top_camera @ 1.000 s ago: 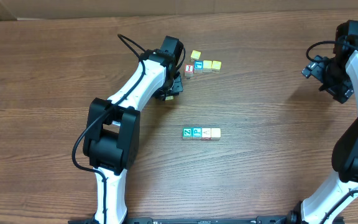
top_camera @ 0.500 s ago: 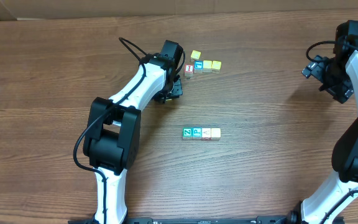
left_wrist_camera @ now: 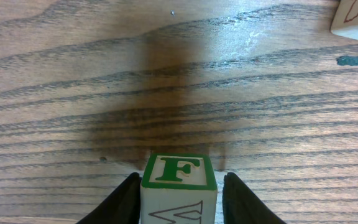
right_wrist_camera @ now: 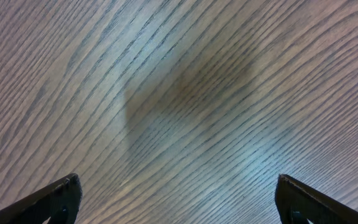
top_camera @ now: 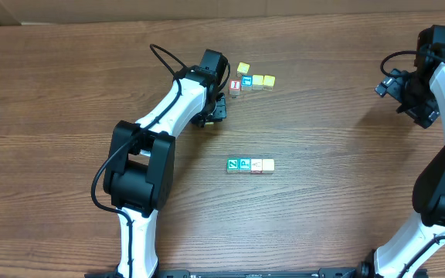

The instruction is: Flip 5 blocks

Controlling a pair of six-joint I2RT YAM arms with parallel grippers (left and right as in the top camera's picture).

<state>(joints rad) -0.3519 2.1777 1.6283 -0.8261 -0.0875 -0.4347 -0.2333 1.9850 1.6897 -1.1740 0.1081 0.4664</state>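
Overhead: the tabletop [top_camera: 68, 93] is brown wood with a strong lengthwise grain, and a cardboard-coloured wall runs along its far side. Four small square wooden cubes lie mid-table in one straight row, side by side: green-faced Z cube [top_camera: 232, 165], teal-faced P cube [top_camera: 244, 164], whitish cube [top_camera: 256, 165], tan cube [top_camera: 267, 164]. A cluster [top_camera: 252, 79] of five more cubes sits farther back, just right of the left gripper [top_camera: 216, 106]. The right gripper [top_camera: 388, 83] is at the far right, well apart from every cube. Left wrist: the jaws stand narrow, open around the F cube [left_wrist_camera: 179, 171], which has a pale wood body, a green border and a green letter, with a faint outline mark on the side below. Its shadow falls on the grain beyond. A pale corner cube [left_wrist_camera: 356, 18] with a red outline shows top right. Right wrist: the jaws stand wide with nothing between them, over fine diagonal grain and a soft shadow.
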